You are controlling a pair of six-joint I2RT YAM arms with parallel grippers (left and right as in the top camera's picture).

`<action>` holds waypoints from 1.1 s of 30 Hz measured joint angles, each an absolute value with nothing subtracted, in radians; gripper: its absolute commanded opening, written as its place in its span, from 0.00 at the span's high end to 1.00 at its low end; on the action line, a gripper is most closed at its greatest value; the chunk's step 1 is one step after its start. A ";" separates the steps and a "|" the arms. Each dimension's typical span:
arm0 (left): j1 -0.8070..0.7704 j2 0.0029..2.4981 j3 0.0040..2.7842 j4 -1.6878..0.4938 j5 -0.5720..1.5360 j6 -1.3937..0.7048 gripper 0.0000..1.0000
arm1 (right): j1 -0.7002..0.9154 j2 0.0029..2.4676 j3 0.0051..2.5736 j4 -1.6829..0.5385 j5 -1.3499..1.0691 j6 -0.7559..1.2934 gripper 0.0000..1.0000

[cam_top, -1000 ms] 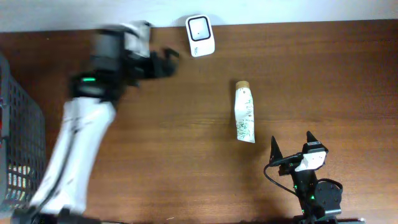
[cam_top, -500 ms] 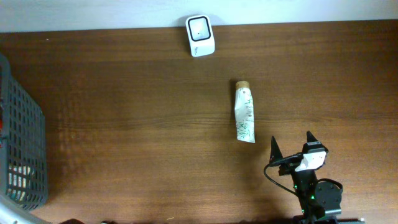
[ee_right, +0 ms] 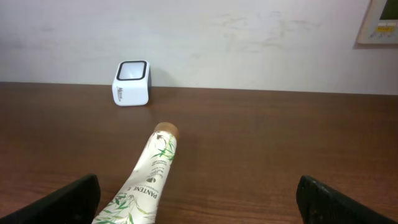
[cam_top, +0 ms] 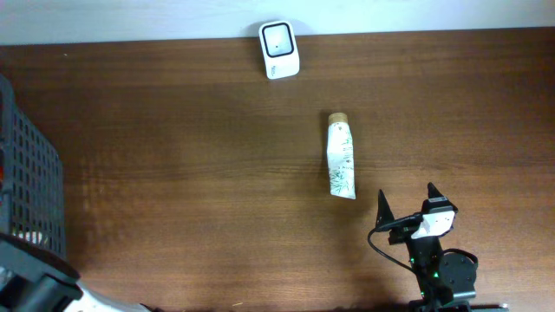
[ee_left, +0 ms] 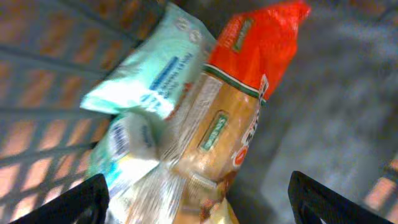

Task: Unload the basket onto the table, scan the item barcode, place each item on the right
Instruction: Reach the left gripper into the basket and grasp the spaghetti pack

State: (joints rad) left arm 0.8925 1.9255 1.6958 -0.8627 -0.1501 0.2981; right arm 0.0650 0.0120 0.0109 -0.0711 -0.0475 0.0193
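One white tube [cam_top: 341,159] with green leaf print and a tan cap, flat on the dark wooden table [cam_top: 173,156], right of centre, cap end toward the far wall. Touched by nothing. Well beyond it, at the table's far edge against the wall, a small white scanner [cam_top: 279,49] with a dark window on top. Nearer than the tube and a little to its right, the right gripper [cam_top: 407,204]: spread wide, pinching nothing, aimed up the table with tube and scanner both ahead in its wrist view. Far off at the table's left edge, a dark mesh basket [cam_top: 30,182]. Above its contents, the left gripper [ee_left: 208,202]: fingertips [ee_left: 81,199] wide apart at either side of the blurred wrist view, closed on nothing. Just beneath, a heap of packets: an orange-red and tan bag [ee_left: 249,81], a pale green pack [ee_left: 149,68] touching its left side.
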 measured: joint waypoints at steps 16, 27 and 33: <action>0.893 2.171 1.703 -0.766 -0.224 0.527 1.00 | 0.065 0.012 0.011 -0.071 -0.047 0.019 0.01; 0.834 2.197 1.947 -1.002 -0.184 0.507 1.00 | 0.065 0.012 0.011 -0.071 -0.047 0.019 0.01; 0.815 1.922 1.995 -1.007 -0.173 0.391 1.00 | 0.065 0.012 0.011 -0.071 -0.047 0.019 0.01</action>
State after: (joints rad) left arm 0.8146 1.9217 1.9949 -1.0069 -0.1730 0.3908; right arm 0.0650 0.0120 0.0109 -0.0711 -0.0475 0.0189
